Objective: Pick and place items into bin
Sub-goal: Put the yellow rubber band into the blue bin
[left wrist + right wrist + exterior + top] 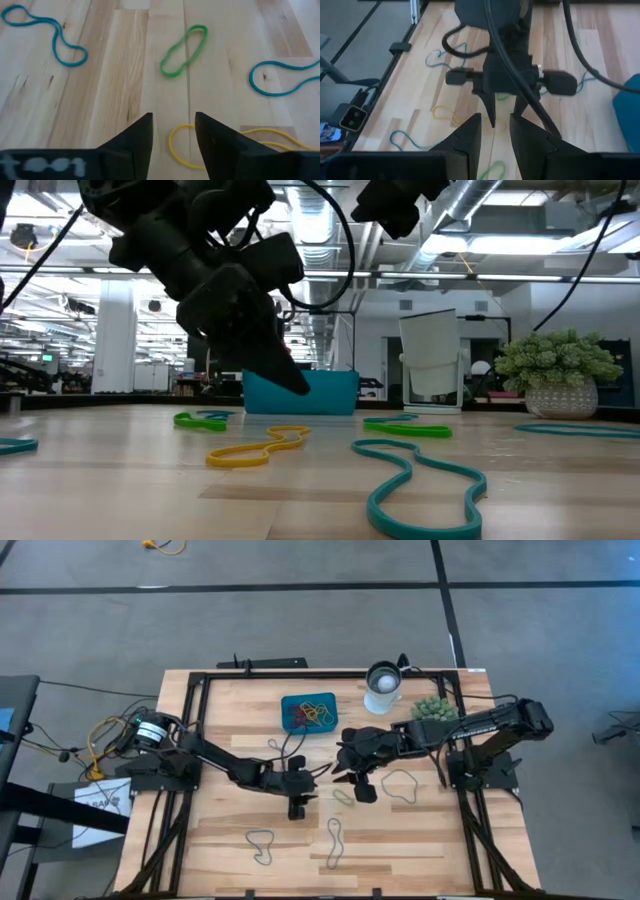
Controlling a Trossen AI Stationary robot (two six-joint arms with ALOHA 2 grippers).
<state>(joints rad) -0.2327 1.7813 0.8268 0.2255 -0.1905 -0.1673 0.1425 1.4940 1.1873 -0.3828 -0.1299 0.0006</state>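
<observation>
Your left gripper (pixel 322 774) is stretched out low over mid-table, fingers parted with nothing between them, tips angled down right over a yellow band (pixel 182 150). A green band (pixel 182 50) lies just past it. Your right gripper (pixel 341 777) reaches in from the other side, nose to nose with the left one, also spread and empty. The bin (pixel 308 711) sits behind both near the far edge, already holding a tangle of bands. More teal bands (pixel 47 37) are scattered on the wood (pixel 230 840).
</observation>
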